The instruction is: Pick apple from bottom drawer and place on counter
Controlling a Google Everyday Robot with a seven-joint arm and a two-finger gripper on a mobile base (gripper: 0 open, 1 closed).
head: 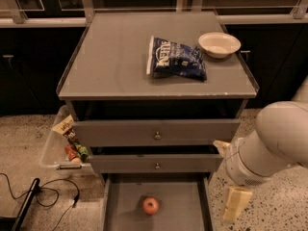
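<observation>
The small red apple (150,205) lies on the floor of the open bottom drawer (183,211), near its middle. The grey counter (115,57) tops the cabinet above the two upper drawers, which stand slightly pulled out. My gripper (234,207) hangs from the white arm at the lower right, just outside the bottom drawer's right wall. It is to the right of the apple, apart from it and well above its height.
A blue chip bag (178,58) and a white bowl (219,44) sit on the counter's right half. A clear bin (50,150) with snack packs stands on the speckled floor left of the cabinet. A black cable (48,196) lies at the lower left.
</observation>
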